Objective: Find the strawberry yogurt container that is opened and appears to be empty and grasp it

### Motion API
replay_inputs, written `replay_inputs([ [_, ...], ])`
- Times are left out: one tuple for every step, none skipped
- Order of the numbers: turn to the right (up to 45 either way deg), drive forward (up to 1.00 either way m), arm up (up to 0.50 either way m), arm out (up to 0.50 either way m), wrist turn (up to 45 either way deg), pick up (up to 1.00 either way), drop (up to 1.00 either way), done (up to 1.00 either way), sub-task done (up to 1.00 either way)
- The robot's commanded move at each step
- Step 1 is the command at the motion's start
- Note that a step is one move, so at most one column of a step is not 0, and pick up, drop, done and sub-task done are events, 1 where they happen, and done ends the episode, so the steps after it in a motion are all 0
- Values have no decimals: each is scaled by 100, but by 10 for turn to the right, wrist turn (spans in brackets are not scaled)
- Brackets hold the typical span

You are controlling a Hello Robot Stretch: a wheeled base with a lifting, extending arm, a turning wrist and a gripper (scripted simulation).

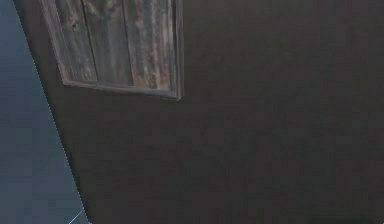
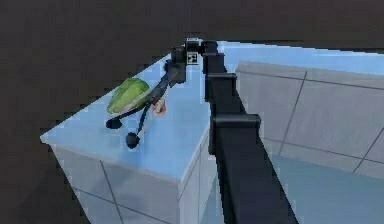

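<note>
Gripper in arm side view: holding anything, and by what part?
Cannot tell: a green-yellow thing lies on the countertop at the far end of the gripper.

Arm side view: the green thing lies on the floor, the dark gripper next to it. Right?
No: the arm side view shows the green thing on the pale blue counter, not the floor, the dark gripper next to it.

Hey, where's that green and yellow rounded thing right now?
In the arm side view's left half, the green and yellow rounded thing lies on the pale blue tiled counter, by its left edge and close to the gripper.
</note>
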Motion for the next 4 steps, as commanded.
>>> replay_inputs([
  [0,0,0,0,450,0,0,0,0],
  [0,0,0,0,450,0,0,0,0],
  [0,0,0,0,210,0,0,0,0],
  [0,0,-16,0,0,0,0,0,0],
])
